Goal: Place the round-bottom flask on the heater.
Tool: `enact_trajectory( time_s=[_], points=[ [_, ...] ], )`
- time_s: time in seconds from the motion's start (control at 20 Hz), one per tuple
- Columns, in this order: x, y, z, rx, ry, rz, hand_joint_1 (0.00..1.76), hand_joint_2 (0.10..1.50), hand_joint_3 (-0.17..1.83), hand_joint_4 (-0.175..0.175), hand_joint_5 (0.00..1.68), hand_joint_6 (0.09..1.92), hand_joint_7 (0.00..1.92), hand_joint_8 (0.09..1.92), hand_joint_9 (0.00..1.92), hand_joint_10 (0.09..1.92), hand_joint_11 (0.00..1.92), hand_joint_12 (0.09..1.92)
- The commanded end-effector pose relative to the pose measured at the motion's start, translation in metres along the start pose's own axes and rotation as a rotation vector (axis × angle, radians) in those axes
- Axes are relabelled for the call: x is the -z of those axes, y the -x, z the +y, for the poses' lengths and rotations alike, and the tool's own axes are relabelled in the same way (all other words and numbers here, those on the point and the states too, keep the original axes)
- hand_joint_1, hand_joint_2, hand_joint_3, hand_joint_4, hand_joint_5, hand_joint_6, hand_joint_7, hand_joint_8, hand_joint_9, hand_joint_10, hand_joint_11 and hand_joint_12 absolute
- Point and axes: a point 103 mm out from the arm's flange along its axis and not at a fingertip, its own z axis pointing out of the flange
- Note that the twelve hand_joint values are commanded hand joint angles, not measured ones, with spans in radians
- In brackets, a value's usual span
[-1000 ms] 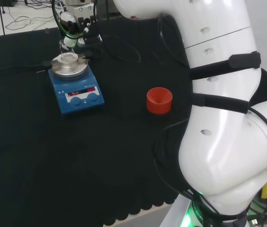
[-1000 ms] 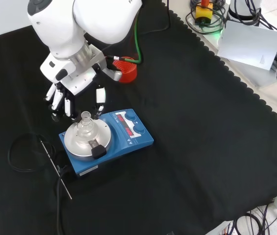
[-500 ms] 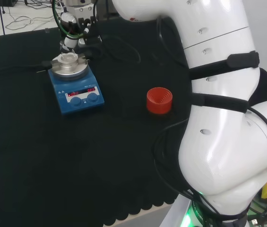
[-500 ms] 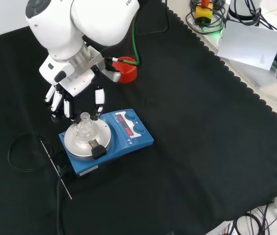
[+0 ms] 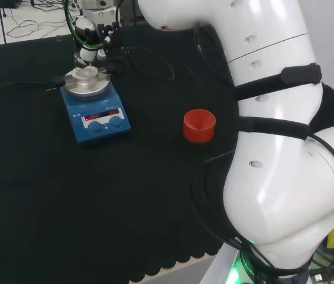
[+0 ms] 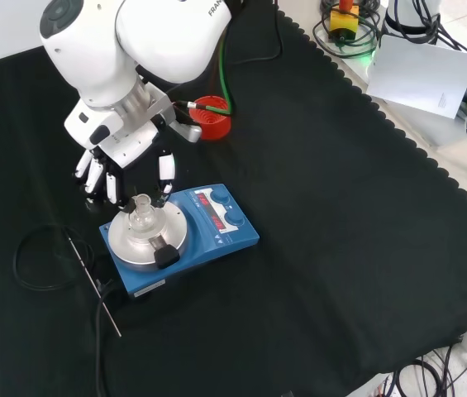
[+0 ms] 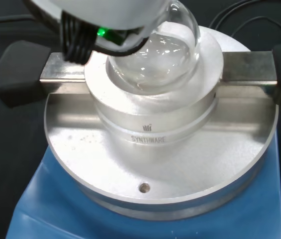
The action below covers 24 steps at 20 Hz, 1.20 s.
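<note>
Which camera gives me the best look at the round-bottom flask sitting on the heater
The wrist view: the round-bottom flask is close, its bulb seated in the heater's metal block. The front view shows it smaller, neck upright; the head view shows a faint glint.

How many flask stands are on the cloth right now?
1. The red ribbed stand sits bare on the cloth, to the right of the blue heater in the head view; in the front view it is partly behind the arm.

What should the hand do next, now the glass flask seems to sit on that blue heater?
Probably settle the flask fully, let go, then lift straight up and away. The clear round-bottom glass flask already sits in the metal block of the blue heater, and the black and white hand is just behind it, still holding its neck.
</note>
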Motion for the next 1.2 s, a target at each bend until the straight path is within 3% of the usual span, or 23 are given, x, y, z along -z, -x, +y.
enact_trajectory(
  time_s=[0.05, 0.1, 0.15, 0.25, 0.75, 1.2],
  points=[
    [-0.003, 0.002, 0.001, 0.013, -0.034, 0.041, 1.02, 0.79, 0.51, 0.099, 1.03, 0.9, 0.37, 0.69, 0.66, 0.6, 0.41, 1.31],
    [-0.004, 0.002, 0.0, 0.015, -0.034, 0.042, 0.99, 0.74, 0.55, 0.03, 0.97, 0.88, 0.34, 0.69, 0.64, 0.61, 0.4, 1.31],
    [-0.004, 0.002, 0.0, 0.018, -0.033, 0.043, 0.97, 0.7, 0.59, -0.01, 0.92, 0.86, 0.32, 0.7, 0.61, 0.62, 0.39, 1.32],
    [-0.003, 0.003, -0.002, 0.019, -0.035, 0.041, 0.95, 0.66, 0.64, -0.037, 0.84, 0.85, 0.3, 0.7, 0.58, 0.64, 0.35, 1.33],
    [0.005, 0.008, -0.023, 0.002, -0.014, 0.035, 0.92, 0.6, 0.65, -0.026, 0.69, 0.82, 0.26, 0.7, 0.52, 0.65, 0.26, 1.36],
    [0.037, 0.014, -0.073, -0.053, 0.054, 0.013, 0.91, 0.6, 0.65, -0.025, 0.69, 0.81, 0.26, 0.7, 0.51, 0.66, 0.25, 1.36]
  ],
)
